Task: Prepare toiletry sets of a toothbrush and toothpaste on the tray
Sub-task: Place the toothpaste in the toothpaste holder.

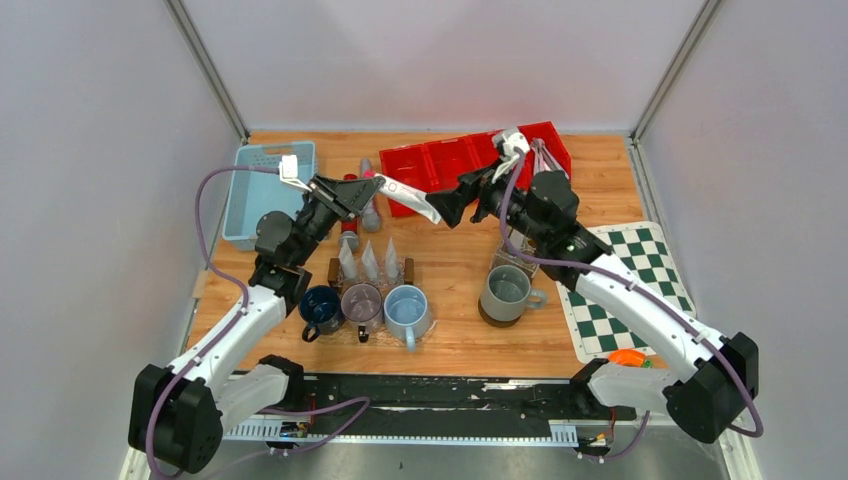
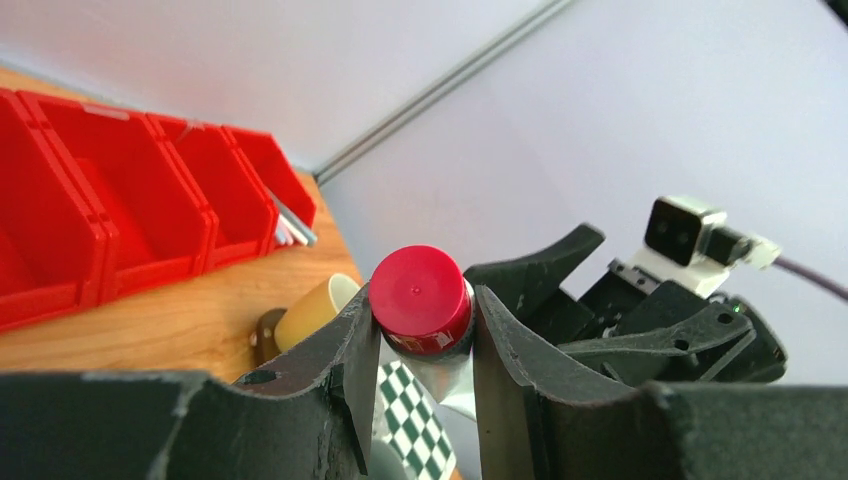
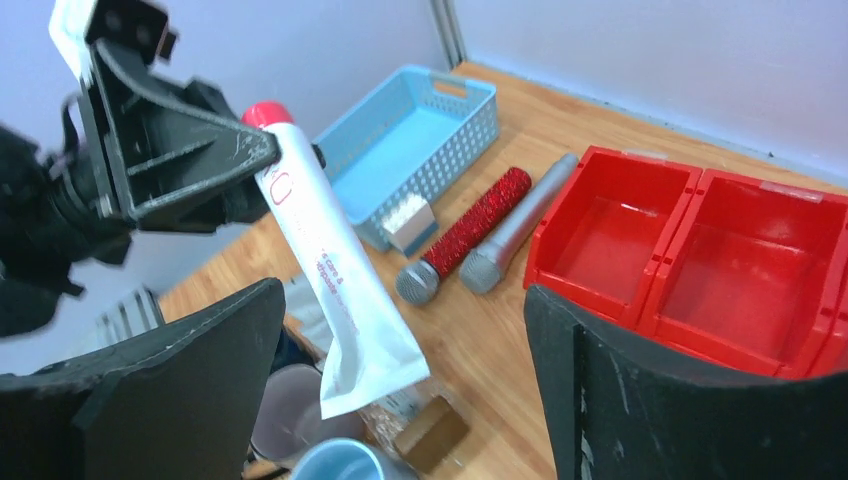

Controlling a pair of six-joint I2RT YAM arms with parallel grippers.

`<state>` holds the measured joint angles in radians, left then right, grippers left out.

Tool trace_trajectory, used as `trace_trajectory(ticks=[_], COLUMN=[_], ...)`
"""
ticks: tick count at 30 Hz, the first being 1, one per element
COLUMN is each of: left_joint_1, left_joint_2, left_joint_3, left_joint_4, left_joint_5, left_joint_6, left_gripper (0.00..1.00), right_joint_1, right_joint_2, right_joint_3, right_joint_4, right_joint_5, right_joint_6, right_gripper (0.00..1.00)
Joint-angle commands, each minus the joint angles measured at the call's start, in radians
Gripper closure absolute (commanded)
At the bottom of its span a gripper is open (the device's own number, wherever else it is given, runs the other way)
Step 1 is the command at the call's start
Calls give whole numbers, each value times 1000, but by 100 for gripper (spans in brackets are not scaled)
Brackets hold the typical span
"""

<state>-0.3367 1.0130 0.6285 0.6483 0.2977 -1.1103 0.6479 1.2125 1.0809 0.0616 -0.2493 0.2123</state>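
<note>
Basket left of tray; mugs before them

— Top view?
— High on the near side of the red bins, looking down from afar.
— Wrists?
— Close beside those bins, facing each other; all three show them.

Blue basket, red microphone, grey microphone, chessboard mat.

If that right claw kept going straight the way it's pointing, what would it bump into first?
Probably the toothpaste tube, which hangs from the left gripper just ahead of the right gripper and its open fingers. The left gripper sits behind the tube, though depth is hard to judge.
</note>
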Motion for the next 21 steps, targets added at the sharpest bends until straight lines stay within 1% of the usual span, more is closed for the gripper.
trace_trajectory(ticks=[1,4,10,13,16,18,21], left_joint_1=[4,3,-3,-15,-46,-68,-102], left_joint_2=[-26,-8,53,73,82,85,91], left_joint_3=[-23,-35,-7,4,8,7,10], left_joint_4=[194,262,351,380,384,384,390], left_joint_5=[-127,-159,-176,-197,-257,-302,-363], left_joint_6=[-87,-144,-230,-251,-253,-256,-251], left_gripper=[100,100,100,100,100,100,100], right_joint_1=[4,4,6,11,18,27,37], right_joint_2=[-68,-80,-22,18,48,67,94], right_joint_3=[-109,-167,-189,-188,-186,-179,-170], right_joint_4=[293,415,532,597,667,689,697], right_joint_5=[177,233,249,249,248,249,291], right_joint_6=[323,449,624,655,663,660,663], right_gripper=[7,7,9,11,15,18,22])
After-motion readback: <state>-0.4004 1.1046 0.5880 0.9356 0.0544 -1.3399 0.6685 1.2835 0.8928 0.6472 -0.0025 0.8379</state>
